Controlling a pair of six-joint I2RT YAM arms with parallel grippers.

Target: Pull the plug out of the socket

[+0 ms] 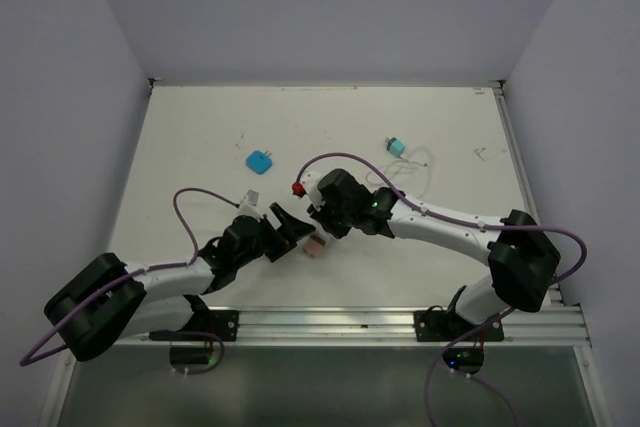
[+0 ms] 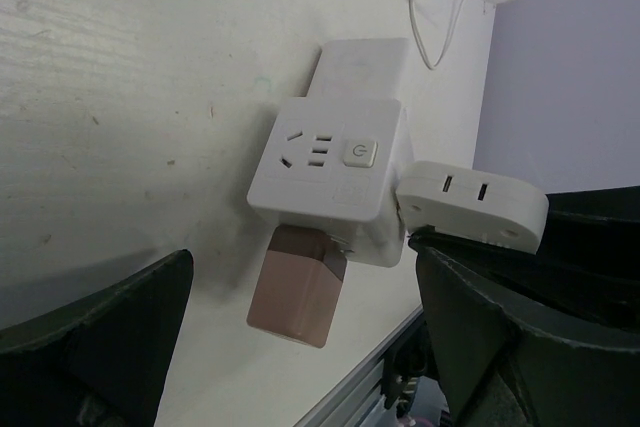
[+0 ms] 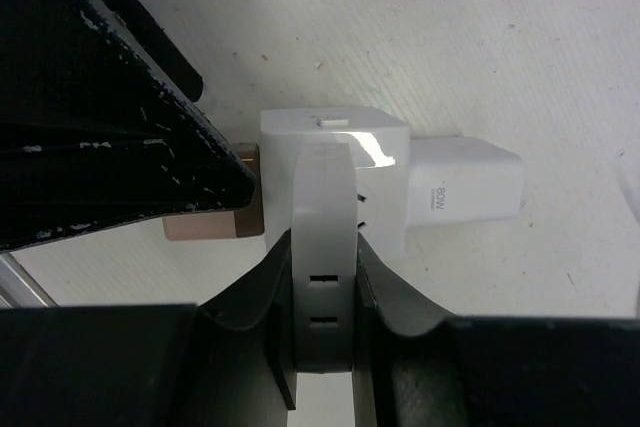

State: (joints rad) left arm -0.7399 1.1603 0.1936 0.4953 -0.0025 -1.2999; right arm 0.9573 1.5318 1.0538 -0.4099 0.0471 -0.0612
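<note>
1. Left wrist view, risk: socket (image 2: 335,172) lies loose on the tabletop (image 2: 120,97) (nothing pins it), so a pull may drag the whole cube.
2. Left claw (image 2: 300,367): spread wide, flanking the socket, gripping nothing.
3. Right claw (image 3: 322,292): pressed tight on the flat white plug (image 3: 322,207) at the socket's side.

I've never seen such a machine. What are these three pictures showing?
This is a robot: a left arm and a right arm bolted to a table's edge. One picture looks down from above; the others come from wrist cameras. On the table lie a blue square gadget, a small teal plug, and a white cube socket carrying a pink plug and a white charger. The right gripper is shut on a flat white plug at the socket's side; the left gripper is open nearby, empty.
</note>
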